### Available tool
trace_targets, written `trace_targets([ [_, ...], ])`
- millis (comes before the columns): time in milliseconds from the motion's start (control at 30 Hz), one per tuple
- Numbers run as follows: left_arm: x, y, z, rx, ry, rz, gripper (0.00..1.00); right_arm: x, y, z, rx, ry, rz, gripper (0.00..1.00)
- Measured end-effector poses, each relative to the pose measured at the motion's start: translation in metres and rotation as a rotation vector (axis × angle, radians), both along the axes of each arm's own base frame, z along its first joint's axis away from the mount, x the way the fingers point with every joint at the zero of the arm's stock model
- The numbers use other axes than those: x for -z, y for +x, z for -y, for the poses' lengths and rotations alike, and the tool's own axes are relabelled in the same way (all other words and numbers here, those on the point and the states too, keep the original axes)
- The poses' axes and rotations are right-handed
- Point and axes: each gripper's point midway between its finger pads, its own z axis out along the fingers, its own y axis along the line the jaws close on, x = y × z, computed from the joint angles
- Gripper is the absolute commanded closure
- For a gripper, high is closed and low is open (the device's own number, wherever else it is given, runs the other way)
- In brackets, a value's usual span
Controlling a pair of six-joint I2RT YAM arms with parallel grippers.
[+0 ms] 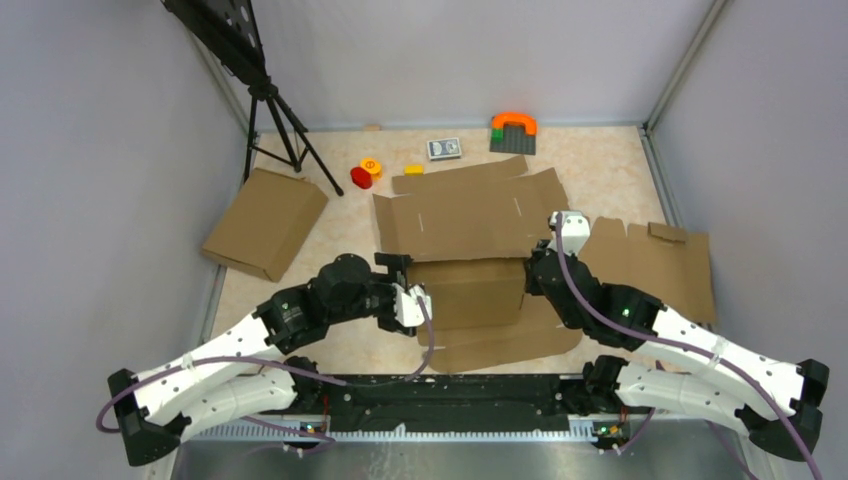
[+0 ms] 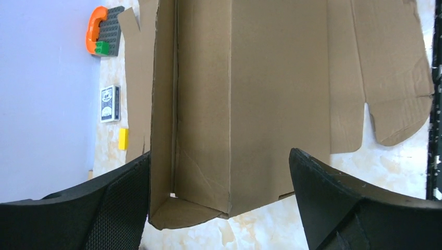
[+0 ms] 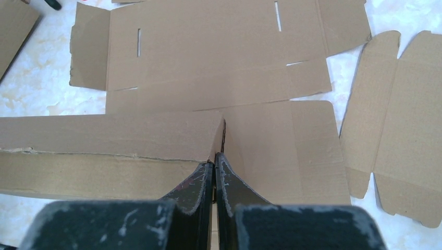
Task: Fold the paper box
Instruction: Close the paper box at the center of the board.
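The paper box point(image 1: 470, 215) is a large brown die-cut sheet in the middle of the table. Its back panel lies flat and a long wall point(image 1: 468, 290) is folded up in front. My left gripper point(image 1: 408, 285) is open at the left end of that wall. In the left wrist view the wall's folded corner point(image 2: 187, 208) sits between the spread fingers point(image 2: 120, 208), touching neither pad clearly. My right gripper point(image 1: 538, 268) is at the wall's right end. Its fingertips point(image 3: 215, 156) are pressed together on a thin upright edge of the paper box point(image 3: 208, 67).
A second die-cut cardboard sheet point(image 1: 655, 262) lies flat at the right. A plain cardboard slab point(image 1: 265, 222) lies at the left beside a black tripod point(image 1: 280, 120). At the back are red and yellow toys point(image 1: 362, 177), a card deck point(image 1: 444, 149) and a grey plate with an orange arch point(image 1: 513, 132).
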Motion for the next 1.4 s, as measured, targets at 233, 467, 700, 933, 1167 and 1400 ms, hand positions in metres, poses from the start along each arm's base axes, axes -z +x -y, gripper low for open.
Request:
trace_targets([
  [233,-0.003,0.004,0.001,-0.021,0.023,0.069,0.25,0.000,-0.001,-0.001,-0.008,0.005,-0.003,1.00],
  [467,0.000,0.003,0.005,-0.030,0.067,0.121,0.38,0.000,-0.002,0.000,-0.010,0.003,-0.003,0.98],
  [700,0.009,0.001,0.010,-0.034,0.130,0.152,0.52,0.001,-0.005,0.004,-0.012,0.002,-0.008,0.83],
  [933,0.009,0.002,0.009,-0.043,0.135,0.159,0.52,0.001,-0.015,0.007,-0.079,-0.022,-0.018,0.56],
  [1167,0.009,0.002,0.009,-0.043,0.135,0.159,0.52,-0.018,-0.029,0.016,-0.145,0.036,0.030,0.46],
  [1400,0.008,0.001,0.009,-0.039,0.135,0.161,0.52,-0.052,-0.026,0.023,-0.121,0.088,0.096,0.68],
])
